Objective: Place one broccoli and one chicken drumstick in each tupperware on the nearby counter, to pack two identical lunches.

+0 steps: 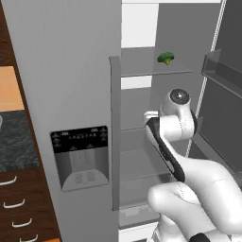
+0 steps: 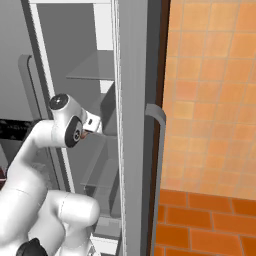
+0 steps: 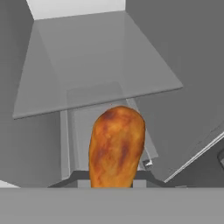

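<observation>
**A:** Golden-brown chicken drumstick (image 3: pixel 116 146) sits right between our fingertips in the hand view, fat end pointing away from them over the glass fridge shelf (image 3: pixel 100 65). The gripper (image 3: pixel 114 183) looks pinched nearly closed on it, though the tips themselves are hidden behind the meat, so we're judging the hold from how it sits.

**B:** What worries us from here?

**A:** Mostly the way out. We're reaching deep into the fridge (image 1: pixel 61 94), with the open door (image 2: pixel 137 125) just beside the arm. Swing wide while backing out and the drumstick or wrist could clip a shelf edge or the door and knock it loose. It's rounded too, so a narrow pinch could let it twist.

**B:** Arm pose?

**A:** Elbow bent, forearm angled up and forward, hand tucked between the shelves. One broccoli (image 1: pixel 165 58) sits on the shelf above the fingers, well apart from them. We can't spot the tupperware from here.
</observation>
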You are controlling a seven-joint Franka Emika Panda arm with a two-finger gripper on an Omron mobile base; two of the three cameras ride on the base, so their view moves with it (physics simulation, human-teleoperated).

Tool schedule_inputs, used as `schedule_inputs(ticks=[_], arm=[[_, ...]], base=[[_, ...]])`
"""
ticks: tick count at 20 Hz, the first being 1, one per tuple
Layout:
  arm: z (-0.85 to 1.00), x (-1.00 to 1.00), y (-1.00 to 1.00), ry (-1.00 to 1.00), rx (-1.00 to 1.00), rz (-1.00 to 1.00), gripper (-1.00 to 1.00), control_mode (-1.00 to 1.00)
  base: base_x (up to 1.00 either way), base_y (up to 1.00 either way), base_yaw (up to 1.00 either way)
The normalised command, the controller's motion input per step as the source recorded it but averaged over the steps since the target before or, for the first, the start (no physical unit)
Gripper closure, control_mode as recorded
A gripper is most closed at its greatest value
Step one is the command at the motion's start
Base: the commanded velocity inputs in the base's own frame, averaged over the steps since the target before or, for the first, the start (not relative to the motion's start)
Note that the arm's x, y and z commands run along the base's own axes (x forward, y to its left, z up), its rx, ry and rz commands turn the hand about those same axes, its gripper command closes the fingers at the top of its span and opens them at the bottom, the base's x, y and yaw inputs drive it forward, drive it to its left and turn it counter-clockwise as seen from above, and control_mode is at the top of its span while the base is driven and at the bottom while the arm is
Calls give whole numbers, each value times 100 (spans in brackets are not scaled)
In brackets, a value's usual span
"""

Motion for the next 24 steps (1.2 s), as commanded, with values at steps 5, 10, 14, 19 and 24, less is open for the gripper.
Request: schedule_inputs(ticks=[5,10,14,19,24], arm=[[2,-100,6,-1,0,4,100,-100],[-3,-40,5,-1,0,3,100,100],[0,0,0,0,0,0,100,100],[0,0,0,0,0,0,100,100],[0,0,0,0,0,0,100,100]], base=[[0,0,0],[-60,15,6],[-52,83,23],[3,100,31],[25,100,33]])
